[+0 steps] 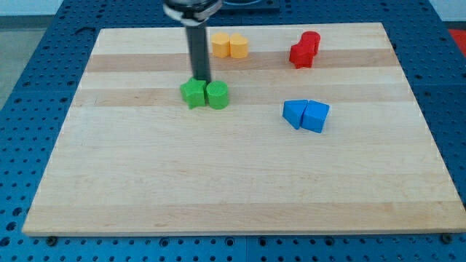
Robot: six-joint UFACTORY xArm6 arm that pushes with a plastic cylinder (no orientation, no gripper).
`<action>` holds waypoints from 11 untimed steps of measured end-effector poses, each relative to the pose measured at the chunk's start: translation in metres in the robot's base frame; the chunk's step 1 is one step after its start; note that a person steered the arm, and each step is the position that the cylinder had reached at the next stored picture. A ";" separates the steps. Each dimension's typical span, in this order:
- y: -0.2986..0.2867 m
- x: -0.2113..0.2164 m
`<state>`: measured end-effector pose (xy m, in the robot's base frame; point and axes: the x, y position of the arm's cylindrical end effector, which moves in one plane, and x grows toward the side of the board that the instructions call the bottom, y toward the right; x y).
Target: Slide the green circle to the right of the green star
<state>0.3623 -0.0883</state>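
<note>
Wooden board, green circle beside green star, my tip just behind

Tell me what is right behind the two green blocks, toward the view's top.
My tip stands just behind the green star and green circle, about where they meet. The rod hides the strip of wooden board behind it; whether the tip touches either block cannot be told.

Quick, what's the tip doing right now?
No gripper: my tip holds nothing, sitting just above where the green star and green circle meet.
</note>
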 end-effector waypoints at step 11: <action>0.027 0.020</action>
<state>0.3819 -0.0611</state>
